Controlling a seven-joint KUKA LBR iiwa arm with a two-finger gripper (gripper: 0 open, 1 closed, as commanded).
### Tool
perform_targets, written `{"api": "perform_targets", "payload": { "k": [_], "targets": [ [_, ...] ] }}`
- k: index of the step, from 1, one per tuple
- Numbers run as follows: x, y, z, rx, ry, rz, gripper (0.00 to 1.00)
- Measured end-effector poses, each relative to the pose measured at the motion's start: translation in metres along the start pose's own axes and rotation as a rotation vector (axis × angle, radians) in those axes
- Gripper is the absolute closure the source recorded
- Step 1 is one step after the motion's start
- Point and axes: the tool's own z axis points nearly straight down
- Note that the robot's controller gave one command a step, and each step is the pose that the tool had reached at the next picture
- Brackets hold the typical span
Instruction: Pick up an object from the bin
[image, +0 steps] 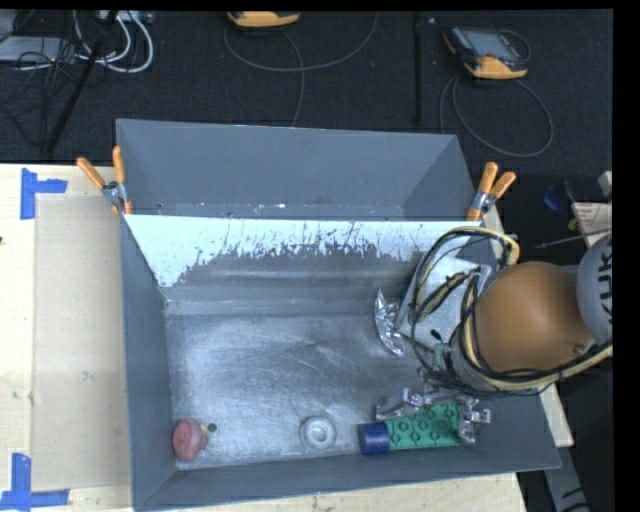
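though its grip cannot be told, the gripper (440, 407) is seen low at the near right of the bin (260, 340). a blue-ended green block (422, 432) is laid just beneath it, lengthwise along the near wall.

Grey metal bin (145, 350), floor dull and scuffed, back wall scratched to pale streaks. By the right wall, crumpled foil (388, 318), bright and shiny. Along the front edge: a studded green plastic block (428, 430) with glossy blue cap (373, 438), a smooth white ring (318, 432), a matt, rough pink ball (187, 440). The arm's orange cover (525, 315) looks smooth.
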Motion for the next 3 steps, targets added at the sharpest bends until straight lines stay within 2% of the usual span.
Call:
{"api": "perform_targets", "payload": {
  "k": [1, 3],
  "targets": [
    [-0.001, -0.002, -0.099, 0.002, 0.000, 0.004, 1.00],
    [-0.005, -0.002, -0.117, -0.004, 0.001, 0.011, 1.00]
  ]
}}
